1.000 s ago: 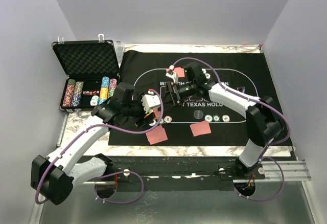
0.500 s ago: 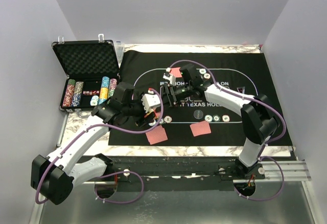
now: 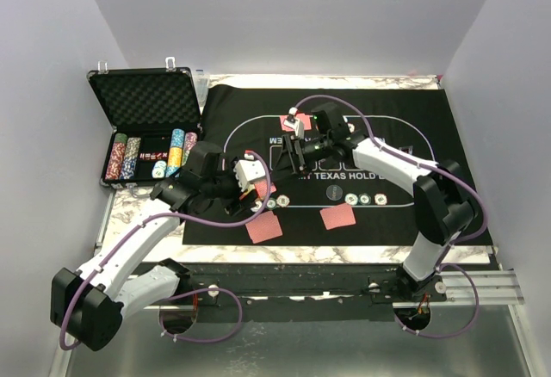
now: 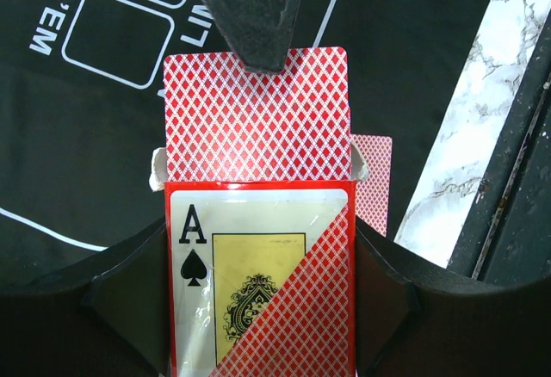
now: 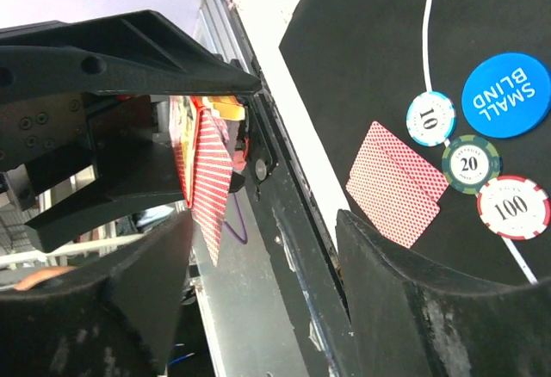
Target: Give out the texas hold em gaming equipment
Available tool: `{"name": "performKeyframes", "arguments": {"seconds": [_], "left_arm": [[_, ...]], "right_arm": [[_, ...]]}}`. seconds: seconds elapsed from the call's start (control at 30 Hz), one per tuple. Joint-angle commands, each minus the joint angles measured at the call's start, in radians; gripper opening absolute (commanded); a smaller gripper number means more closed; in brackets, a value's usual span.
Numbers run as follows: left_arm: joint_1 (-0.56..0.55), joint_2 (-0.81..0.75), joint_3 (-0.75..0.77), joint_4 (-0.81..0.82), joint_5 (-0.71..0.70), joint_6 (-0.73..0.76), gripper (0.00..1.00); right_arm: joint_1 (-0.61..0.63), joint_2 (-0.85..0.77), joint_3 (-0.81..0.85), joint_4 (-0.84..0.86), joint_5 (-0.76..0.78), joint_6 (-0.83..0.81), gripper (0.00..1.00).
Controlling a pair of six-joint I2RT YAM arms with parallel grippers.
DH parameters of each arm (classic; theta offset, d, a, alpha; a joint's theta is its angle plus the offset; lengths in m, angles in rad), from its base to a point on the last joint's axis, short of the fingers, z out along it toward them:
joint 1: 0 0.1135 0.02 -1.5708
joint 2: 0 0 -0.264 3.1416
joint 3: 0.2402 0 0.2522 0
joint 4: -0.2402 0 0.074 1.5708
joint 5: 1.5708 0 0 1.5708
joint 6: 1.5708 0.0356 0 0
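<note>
Near edge of the felt mat [image 3: 215, 222]: two overlapping face-down cards [image 3: 264, 228], with more face-down cards [image 3: 338, 216] apart to their right. Just beyond, three poker chips [image 3: 365, 199] lie in a row. Left gripper [image 4: 258, 308] clamps the red card box [image 4: 258, 256] by its sides, over the mat. One protruding card [image 4: 256, 119] sticks out of the box. The right gripper [image 5: 263, 239] stands partly open around this card. Far left: an open case [image 3: 146, 97] holding chip stacks [image 3: 176, 151].

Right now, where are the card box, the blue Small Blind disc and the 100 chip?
card box [image 4: 258, 282], left wrist view, its ace-printed front.
blue Small Blind disc [image 5: 505, 95], right wrist view, centre of its face.
100 chip [image 5: 513, 207], right wrist view, on its number.
</note>
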Motion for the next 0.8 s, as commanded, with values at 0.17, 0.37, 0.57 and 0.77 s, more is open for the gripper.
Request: {"name": "performKeyframes", "arguments": {"seconds": [0.17, 0.37, 0.57, 0.77], "left_arm": [[0.004, -0.001, 0.025, 0.033, 0.052, -0.004, 0.00], [0.004, 0.005, 0.046, 0.034, 0.059, -0.027, 0.00], [0.011, -0.020, 0.027, 0.034, 0.047, -0.037, 0.00], [0.025, -0.035, 0.002, 0.036, 0.046, -0.047, 0.00]], "right_arm": [[0.037, -0.016, 0.021, 0.093, -0.051, 0.041, 0.83], [0.062, 0.051, 0.036, 0.097, 0.038, 0.083, 0.71], [0.044, 0.051, 0.044, 0.030, 0.084, 0.065, 0.44], [0.005, 0.028, 0.013, 0.049, 0.038, 0.092, 0.35]]}}
